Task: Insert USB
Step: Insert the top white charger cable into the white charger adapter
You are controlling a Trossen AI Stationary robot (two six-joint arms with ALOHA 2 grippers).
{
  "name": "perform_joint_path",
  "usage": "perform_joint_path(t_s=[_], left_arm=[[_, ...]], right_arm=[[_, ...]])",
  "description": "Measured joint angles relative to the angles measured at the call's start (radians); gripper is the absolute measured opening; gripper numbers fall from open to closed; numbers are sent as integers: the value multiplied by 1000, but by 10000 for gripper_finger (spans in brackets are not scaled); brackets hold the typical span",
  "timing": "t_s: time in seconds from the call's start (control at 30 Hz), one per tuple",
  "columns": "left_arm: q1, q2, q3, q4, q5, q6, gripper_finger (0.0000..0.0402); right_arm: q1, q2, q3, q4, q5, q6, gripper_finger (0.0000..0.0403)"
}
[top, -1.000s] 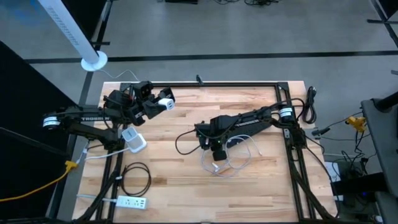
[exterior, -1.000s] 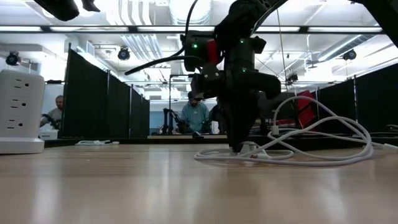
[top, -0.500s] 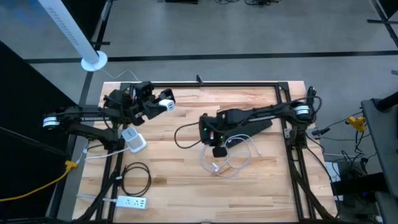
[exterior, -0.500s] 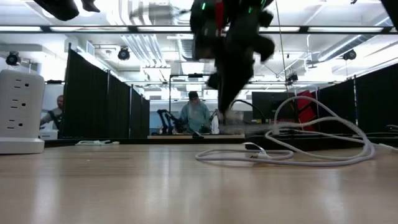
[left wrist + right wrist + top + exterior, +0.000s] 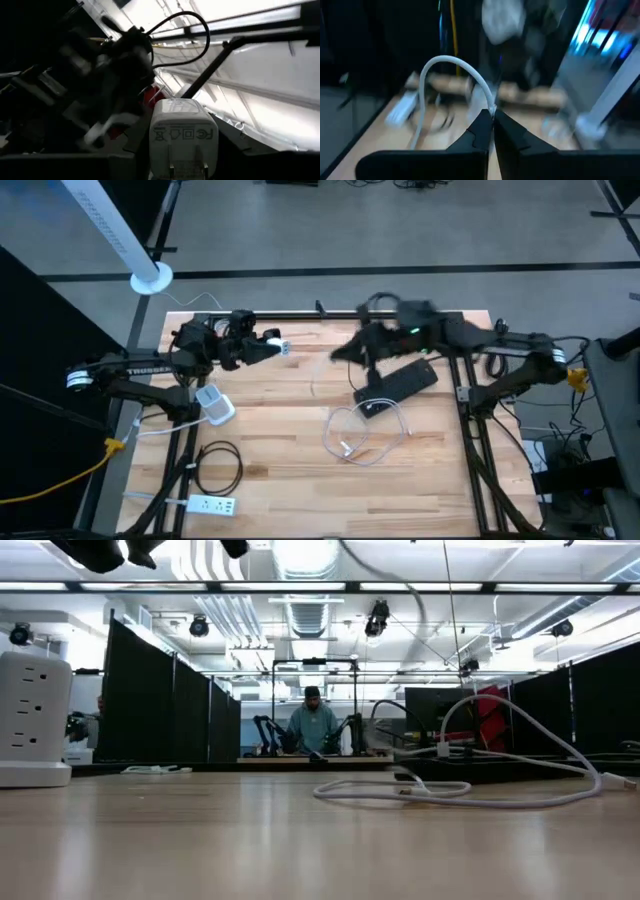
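**Cable end lifted in the right pincer, charger gripped in the left**

Power strip (image 5: 213,505) and a coil of black cord (image 5: 220,465) lie at the near edge of the wooden table (image 5: 280,480), on its left side. Farther in, the white cable (image 5: 365,435) rests in loose loops on the right half of the table, just beside a flat black device (image 5: 395,385). One strand of the cable rises from the loops.

A white outlet tower (image 5: 35,720) stands upright on the left side of the table.

Beyond the loops, the right gripper (image 5: 493,122) hangs above the table near its far edge. Its fingers are clenched on the end of the white cable, which arches away from the fingertips in the right wrist view.

The left gripper (image 5: 262,348) is raised near the far left corner, well apart from the right one. It grasps a white charger (image 5: 182,135) whose two prongs face the wrist camera.

A person (image 5: 312,725) sits in the room behind the table.
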Motion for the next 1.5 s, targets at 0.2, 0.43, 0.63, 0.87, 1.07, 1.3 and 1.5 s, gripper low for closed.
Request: perform_joint_path(t_s=[0.2,0.43,0.63,0.87,1.07,1.3,1.5], left_arm=[[28,89,1,166,-37,-121,127],[22,291,96,463,-64,-218,127],[21,406,214,574,-18,-266,127],[18,433,266,624,-19,-325,127],[15,433,266,622,-14,-331,127],[16,433,265,621,-11,-327,127],[16,433,265,621,-29,-317,127]], right_arm=[[-7,-24,0,305,0,-119,0],[-17,70,0,703,-23,-109,0],[-34,144,-2,790,-67,-56,0],[-49,179,0,901,-114,-63,0],[-55,214,-1,935,-113,-52,0],[-55,218,-1,944,-75,-57,0],[-54,218,-1,943,-72,-63,0]])
